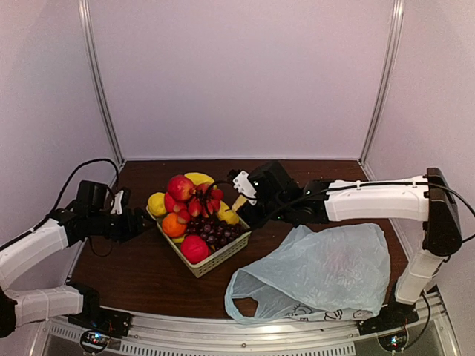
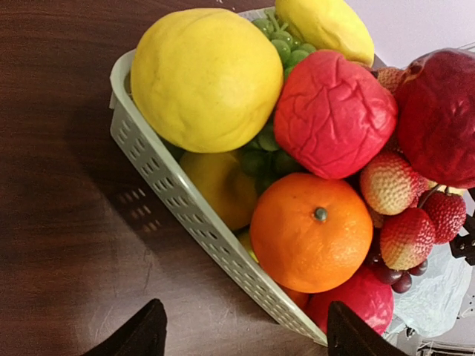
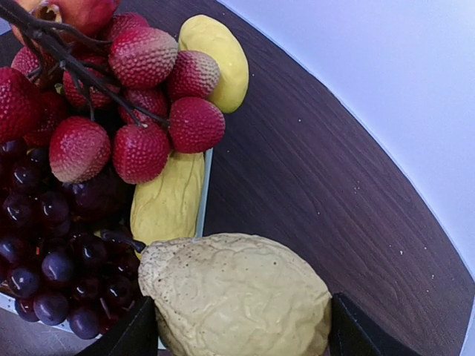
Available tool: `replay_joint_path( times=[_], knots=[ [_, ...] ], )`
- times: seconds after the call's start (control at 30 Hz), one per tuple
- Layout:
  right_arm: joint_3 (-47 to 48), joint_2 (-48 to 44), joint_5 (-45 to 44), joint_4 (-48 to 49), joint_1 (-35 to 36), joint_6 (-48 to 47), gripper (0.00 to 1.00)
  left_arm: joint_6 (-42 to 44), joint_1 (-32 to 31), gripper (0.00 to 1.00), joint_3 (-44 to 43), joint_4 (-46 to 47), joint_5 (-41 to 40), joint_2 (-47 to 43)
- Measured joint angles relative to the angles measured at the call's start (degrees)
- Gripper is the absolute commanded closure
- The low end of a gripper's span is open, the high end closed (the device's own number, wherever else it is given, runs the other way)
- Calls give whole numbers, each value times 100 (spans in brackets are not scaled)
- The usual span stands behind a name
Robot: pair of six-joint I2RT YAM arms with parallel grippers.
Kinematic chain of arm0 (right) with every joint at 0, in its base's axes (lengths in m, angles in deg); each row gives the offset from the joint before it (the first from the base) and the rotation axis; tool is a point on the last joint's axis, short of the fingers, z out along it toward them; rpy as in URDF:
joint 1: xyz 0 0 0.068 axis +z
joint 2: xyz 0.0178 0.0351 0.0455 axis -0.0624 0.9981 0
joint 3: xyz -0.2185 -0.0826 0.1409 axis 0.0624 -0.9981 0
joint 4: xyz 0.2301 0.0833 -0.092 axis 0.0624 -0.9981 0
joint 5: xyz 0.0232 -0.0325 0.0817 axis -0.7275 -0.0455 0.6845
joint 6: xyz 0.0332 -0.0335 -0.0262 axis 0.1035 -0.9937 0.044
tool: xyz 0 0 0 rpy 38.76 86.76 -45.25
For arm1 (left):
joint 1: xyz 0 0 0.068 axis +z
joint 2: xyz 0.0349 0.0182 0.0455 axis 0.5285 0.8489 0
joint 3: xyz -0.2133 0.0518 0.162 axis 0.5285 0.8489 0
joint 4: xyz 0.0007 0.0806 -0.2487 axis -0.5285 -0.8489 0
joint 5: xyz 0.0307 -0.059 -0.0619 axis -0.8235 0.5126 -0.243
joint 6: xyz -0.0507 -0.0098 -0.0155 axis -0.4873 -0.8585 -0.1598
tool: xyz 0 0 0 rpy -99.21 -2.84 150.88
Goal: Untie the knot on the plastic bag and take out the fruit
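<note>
Where the table runs nearest the arm bases, the plastic bag lies slumped and crumpled at the lower right of the overhead frame, one handle loop gaping at its left end. Dark print runs along its bottom edge, too small to read. Just left of it, at frame centre, a pale green slotted basket is heaped with fruit: a red piece nearest, then dark grapes, an orange, lychees and a big yellow one at the left corner. The left gripper sits at the basket's left side, jaws spread with nothing held; the basket's wall shows between its fingertips. At the basket's far right side the right gripper is clamped wide on a lumpy pale yellow lemon-like fruit, which fills the gap between both fingers
</note>
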State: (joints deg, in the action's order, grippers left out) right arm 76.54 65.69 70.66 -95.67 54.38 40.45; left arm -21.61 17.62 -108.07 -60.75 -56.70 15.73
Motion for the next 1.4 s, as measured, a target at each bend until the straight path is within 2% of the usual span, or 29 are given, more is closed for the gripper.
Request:
replay_joint_path(
  times=[0.4, 0.73, 1.13, 1.4],
  knots=[
    [1054, 846, -787, -365, 549, -625, 44, -382, 0, 39, 293, 772, -98, 240],
    [1150, 1084, -1158, -774, 621, -822, 43, -601, 11, 50, 323, 1344, -378, 638],
    [1537, 1405, -1222, -883, 658, -960, 42, -656, 42, 57, 323, 1648, -597, 1226],
    [1718, 1539, -1193, -887, 704, -1080, 39, -654, 42, 59, 323, 1773, -601, 1421]
  ],
)
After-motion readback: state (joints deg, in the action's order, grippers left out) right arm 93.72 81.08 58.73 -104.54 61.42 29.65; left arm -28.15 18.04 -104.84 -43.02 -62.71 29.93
